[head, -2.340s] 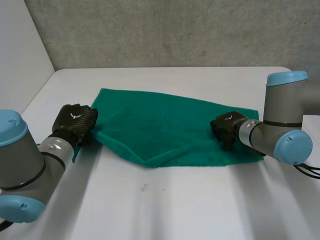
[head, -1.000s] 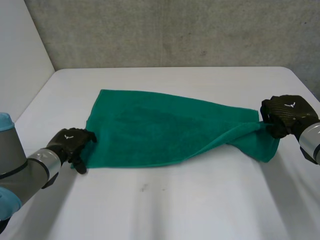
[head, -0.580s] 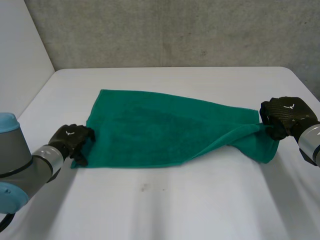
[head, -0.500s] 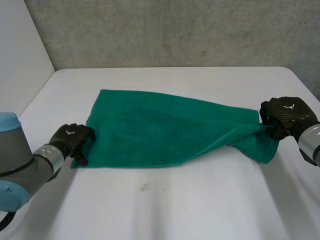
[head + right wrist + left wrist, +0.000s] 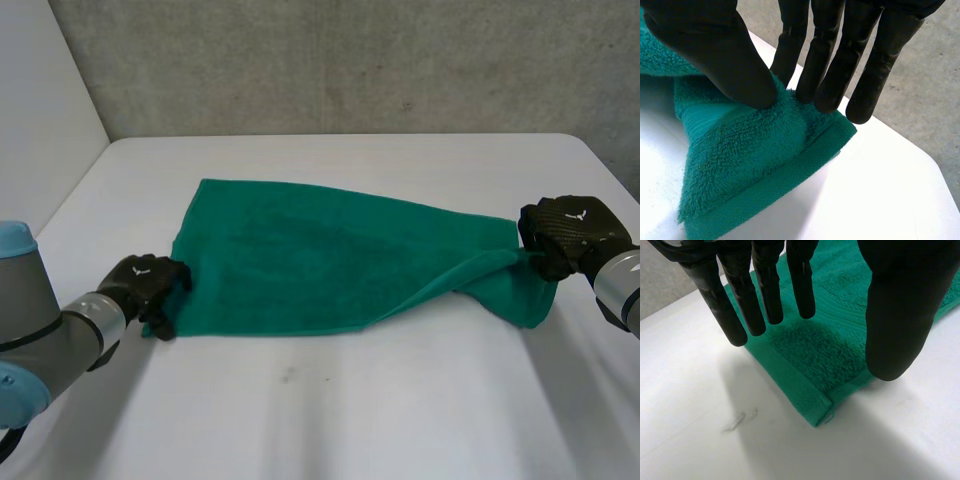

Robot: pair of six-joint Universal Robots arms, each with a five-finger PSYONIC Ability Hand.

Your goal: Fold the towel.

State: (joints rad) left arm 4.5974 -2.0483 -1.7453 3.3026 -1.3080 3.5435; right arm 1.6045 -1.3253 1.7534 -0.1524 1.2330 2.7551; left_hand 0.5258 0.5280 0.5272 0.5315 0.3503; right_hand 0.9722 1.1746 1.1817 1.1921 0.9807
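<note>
Right hand (image 5: pixel 572 233) has pulled the towel (image 5: pixel 320 260) out by its right corner, thumb and fingers pinching it. Left hand (image 5: pixel 148 291) has moved to the near-left corner, fingers straight, holding nothing. Towel lies spread on the table (image 5: pixel 400 420); I reckon the fold itself hasn't started.

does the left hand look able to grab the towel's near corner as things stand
Probably yes: the left hand is open just over that corner of the towel, which lies flat on the table with nothing in between.
</note>
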